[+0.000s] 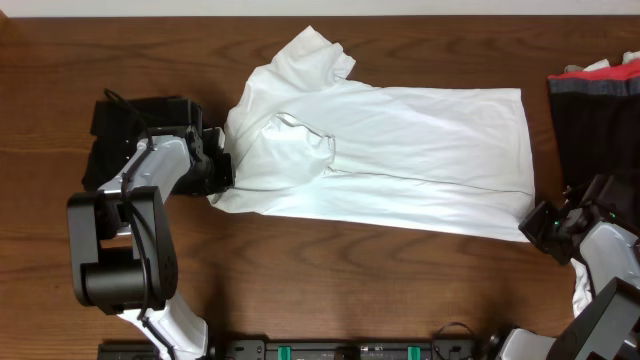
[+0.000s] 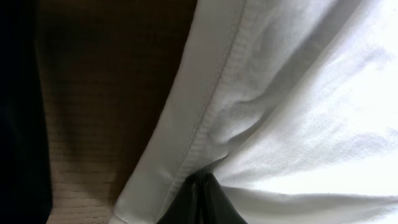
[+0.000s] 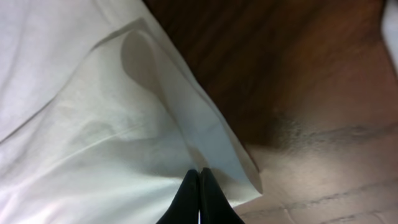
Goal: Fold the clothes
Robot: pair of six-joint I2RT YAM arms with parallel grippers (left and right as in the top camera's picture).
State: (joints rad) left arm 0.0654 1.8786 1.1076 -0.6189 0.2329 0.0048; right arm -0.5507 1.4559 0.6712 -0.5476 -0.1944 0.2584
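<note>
- White shirt (image 1: pixel 420 150) is spread across the middle of the surface (image 1: pixel 330 290). Its long axis runs left to right in the overhead view, with collar and sleeves bunched at the left end and a straight hem at the right end.
- Left pincer (image 1: pixel 218 168) is at that left end, tucked against the shoulder bunch. In its wrist view the fingers are pressed together at bottom centre with a stitched white edge gathered into them, so it's pinching the shirt.
- Right pincer (image 1: pixel 540 226) is at the lower right corner of the hem. Its wrist view shows the 2 fingers closed tip to tip on the cloth just inside that corner, with the flap curling up beside them. That's a pinch on the shirt too.
- Here's the relation that matters: 1 pincer at each end of the long axis, with the shirt lying between them. From the right pincer the body lies toward the upper left, and from the left pincer it lies to the right.
- Right arm is nearer the hem, left arm nearer the collar. My read is that a lengthwise fold means carrying 1 end over toward the other.
- Both holds sit toward the lower side of the frame and the upper edge is free, so it may drag.
- Dark pile (image 1: pixel 595 100) sits at the right edge, near the hem but not touching it.
</note>
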